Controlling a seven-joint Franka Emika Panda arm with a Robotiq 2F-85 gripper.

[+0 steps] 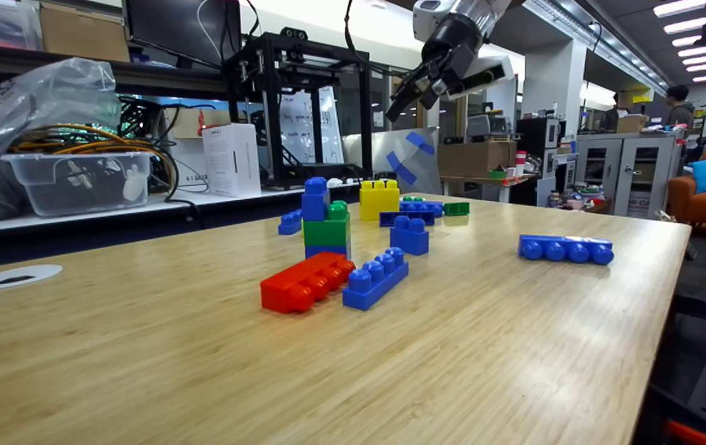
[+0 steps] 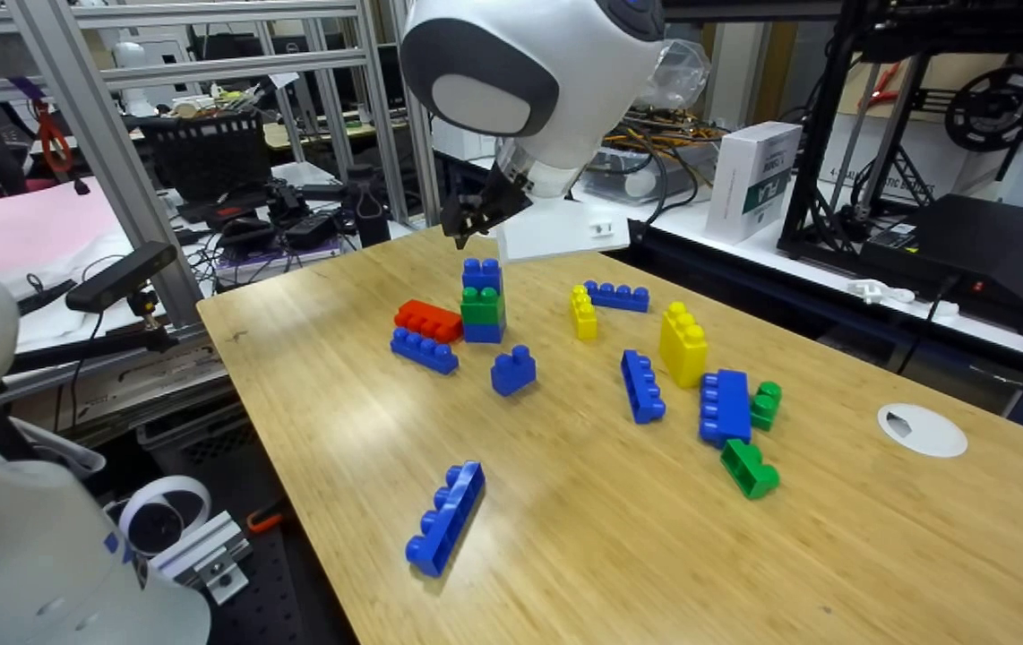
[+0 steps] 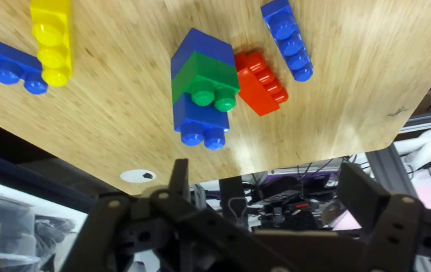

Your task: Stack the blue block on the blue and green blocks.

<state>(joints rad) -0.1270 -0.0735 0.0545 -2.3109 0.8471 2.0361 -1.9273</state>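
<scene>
A small stack stands upright on the table. Its blue bottom brick carries a green brick with studs. A chunky blue block sits on top, set to one side, leaving some green studs bare. In an exterior view the stack shows the green brick below the top blue block. The wrist view also shows the top blue block and green brick. Another chunky blue brick stands alone nearby. My gripper is open and empty, raised above the table, apart from the stack.
A red brick and a long blue brick lie beside the stack. Yellow bricks, green pieces and several long blue bricks are spread over the table. A shelf with a 3D printer borders it.
</scene>
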